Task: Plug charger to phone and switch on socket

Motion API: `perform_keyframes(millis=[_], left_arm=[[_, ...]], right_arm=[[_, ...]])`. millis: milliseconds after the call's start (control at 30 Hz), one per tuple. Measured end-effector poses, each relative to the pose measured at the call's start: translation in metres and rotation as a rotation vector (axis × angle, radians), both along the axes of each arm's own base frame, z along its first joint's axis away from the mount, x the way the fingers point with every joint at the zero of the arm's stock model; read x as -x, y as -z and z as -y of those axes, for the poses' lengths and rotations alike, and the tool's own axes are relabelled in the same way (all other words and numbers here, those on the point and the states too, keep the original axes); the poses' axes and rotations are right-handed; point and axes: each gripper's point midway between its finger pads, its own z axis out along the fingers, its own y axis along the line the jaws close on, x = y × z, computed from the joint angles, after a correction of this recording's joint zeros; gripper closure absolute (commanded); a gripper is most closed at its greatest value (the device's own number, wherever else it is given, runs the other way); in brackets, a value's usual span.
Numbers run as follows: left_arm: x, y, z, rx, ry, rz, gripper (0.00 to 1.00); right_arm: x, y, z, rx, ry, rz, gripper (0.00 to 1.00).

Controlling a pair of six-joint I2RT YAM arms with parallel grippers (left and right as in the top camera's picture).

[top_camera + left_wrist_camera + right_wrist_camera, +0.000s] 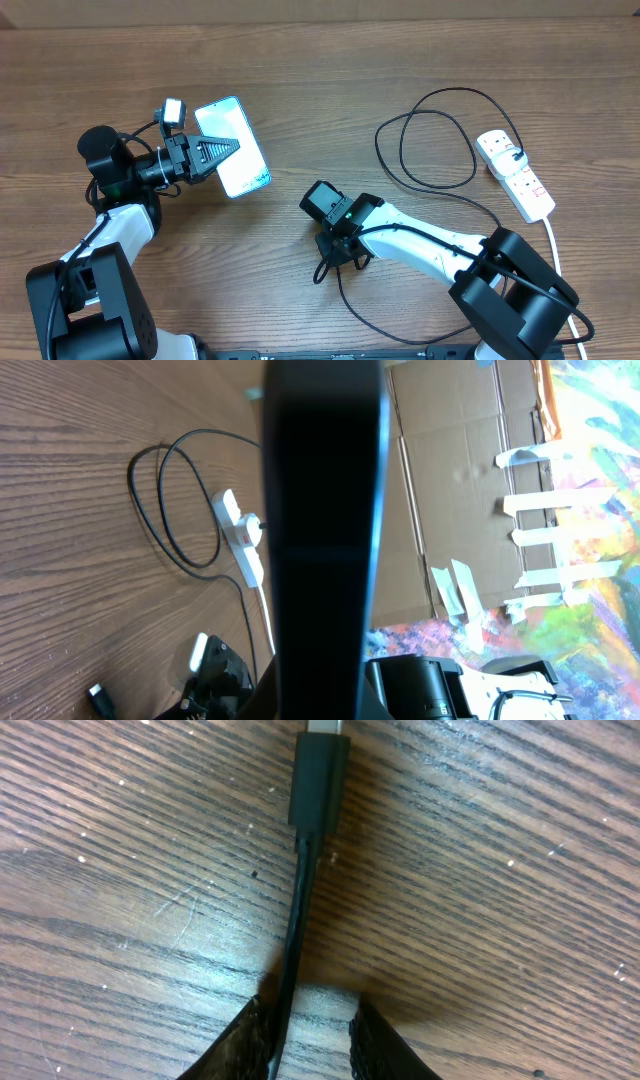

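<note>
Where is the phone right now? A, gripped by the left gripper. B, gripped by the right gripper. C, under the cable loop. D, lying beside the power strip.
A: the left gripper is clamped on the phone, its fingers across the screen.

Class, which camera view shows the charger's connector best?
The right wrist view: the connector lies close and sharp. The left wrist view shows it tiny at the bottom left; overhead, it is lost near the right gripper.

Brown wood-grain table [320, 70], lightly scratched, evenly lit. Beyond its edge in the left wrist view: cardboard sheets [450, 490], white tape strips [545, 540], a colourful painted surface [600, 420].
</note>
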Motion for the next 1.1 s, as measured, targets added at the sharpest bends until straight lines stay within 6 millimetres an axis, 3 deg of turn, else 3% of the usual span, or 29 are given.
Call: perform_keyframes(millis=[200, 533, 567, 667, 967, 1033, 1100], left_arm=[[0.000, 0.000, 0.000, 0.000, 0.000, 0.000, 0.96], [0.000, 0.000, 0.000, 0.000, 0.003, 0.001, 0.96], [0.000, 0.000, 0.000, 0.000, 0.003, 0.001, 0.96], [0.000, 0.000, 0.000, 0.000, 0.003, 0.001, 0.96], [0.000, 0.000, 0.000, 0.000, 0.003, 0.001, 0.96], [0.001, 0.000, 0.000, 0.001, 0.004, 0.001, 0.96], [0.001, 0.000, 0.000, 0.001, 0.008, 0.001, 0.96]], right_arm=[[0.005, 0.000, -0.004, 0.007, -0.029, 0.011, 0.62], [0.005, 0.000, -0.011, -0.006, -0.108, 0.028, 0.62], [0.005, 0.000, -0.012, -0.009, -0.117, 0.029, 0.67], [0.005, 0.000, -0.013, -0.012, -0.145, 0.029, 0.95], [0.014, -0.003, -0.010, -0.003, -0.142, -0.039, 0.96], [0.018, -0.016, -0.018, -0.041, -0.143, -0.081, 0.96], [0.020, -0.041, -0.035, -0.152, -0.152, -0.086, 0.96]])
